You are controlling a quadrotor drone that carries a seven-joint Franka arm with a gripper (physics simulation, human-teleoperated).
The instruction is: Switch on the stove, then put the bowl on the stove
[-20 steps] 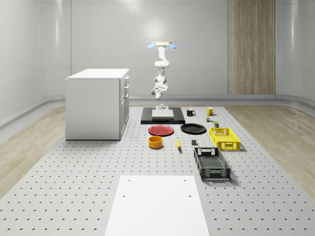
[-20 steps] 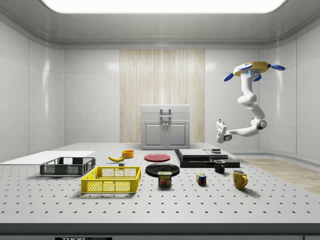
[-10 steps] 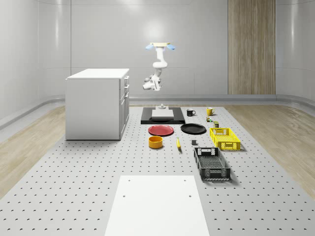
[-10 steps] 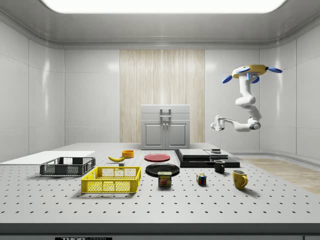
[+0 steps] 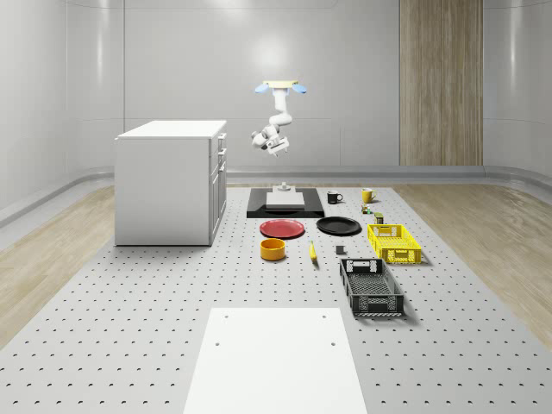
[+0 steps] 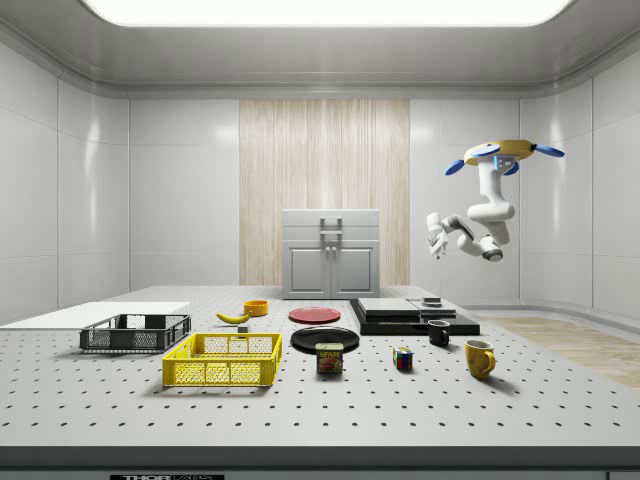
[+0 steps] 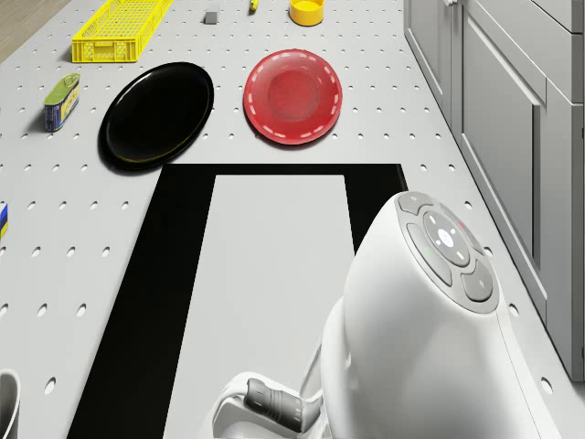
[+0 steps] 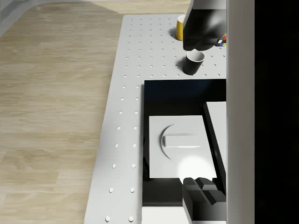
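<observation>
The stove (image 5: 285, 202) is a black slab with a grey plate, and its round knob (image 5: 282, 186) sits at the far end. In the wrist view the knob panel (image 8: 180, 140) lies below, between my two dark fingers (image 8: 205, 28). My gripper (image 5: 276, 150) (image 6: 434, 243) (image 8: 205, 112) hangs open and empty, well above the knob end of the stove (image 6: 410, 313). The drone (image 5: 281, 85) (image 6: 505, 153) hovers over the stove's far end with the arm folded under it. The orange bowl (image 5: 273, 249) (image 6: 256, 308) (image 7: 309, 11) stands on the table in front of the red plate (image 5: 283, 228).
A white cabinet (image 5: 172, 181) stands at the whole-scene view's left of the stove. A black plate (image 5: 338, 226), black mug (image 8: 192, 63), yellow mug (image 5: 367, 196), can (image 7: 60, 101), yellow crate (image 5: 394, 243), black crate (image 5: 371, 287), banana (image 5: 312, 251) and white board (image 5: 272, 358) are on the table.
The arm has folded upward. The gripper rose from just above the stove's knob to well above it, swinging to the whole-scene view's left and back. The drone stays over the stove's far end.
</observation>
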